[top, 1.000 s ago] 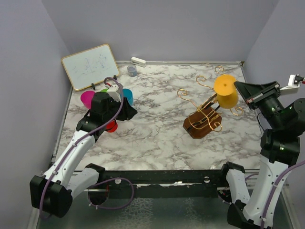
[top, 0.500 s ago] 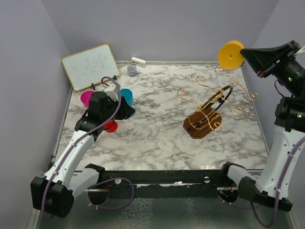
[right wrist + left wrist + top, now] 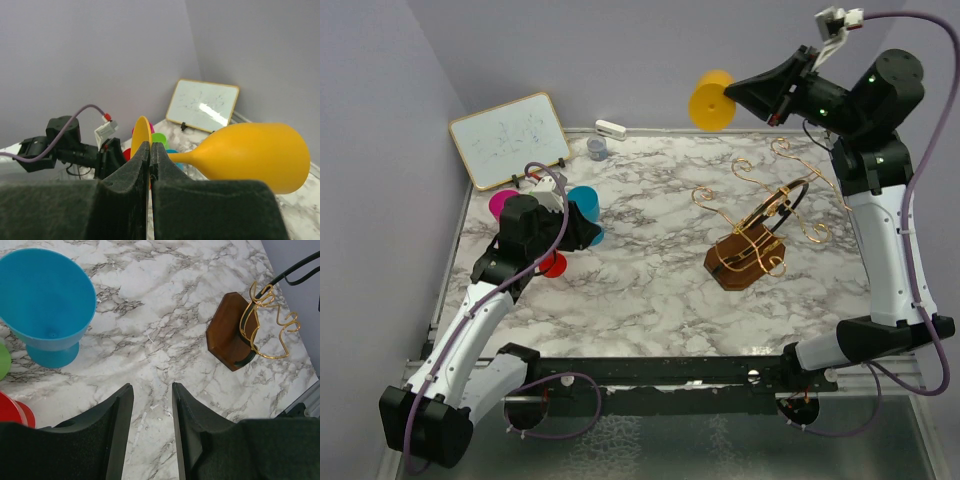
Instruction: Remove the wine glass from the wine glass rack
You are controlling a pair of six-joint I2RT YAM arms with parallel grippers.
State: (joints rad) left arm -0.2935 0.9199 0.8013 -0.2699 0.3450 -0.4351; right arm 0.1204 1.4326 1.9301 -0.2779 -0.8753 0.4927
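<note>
Glass axis: the yellow wine glass [image 3: 712,100] lay sideways in the air, with its long axis about level. Its foot was toward my right gripper [image 3: 738,93] and its bowl pointed toward the back wall.
Glass in the wrist view: the foot showed edge-on just above my fingertips, and the stem ran right to the bowl [image 3: 255,155].
Writing: the whiteboard [image 3: 510,138] carried only faint scribbles that I could not read. I saw no brand or label anywhere.
Right gripper: it was closed tight [image 3: 150,147], pinching the glass by the edge of its foot.
Glass position: it was held high near the back wall, above the far edge of the counter [image 3: 650,290].
Rack: the wine glass rack [image 3: 745,262] sat right of the counter's middle, brown block base down and gold wire arms curling up. It was well apart from the glass and touched neither it nor my gripper.
Left gripper: it was about half open [image 3: 152,390] and held nothing. It hung over the marble just beside a blue cup [image 3: 47,300], with a red cup [image 3: 10,412] close by.
</note>
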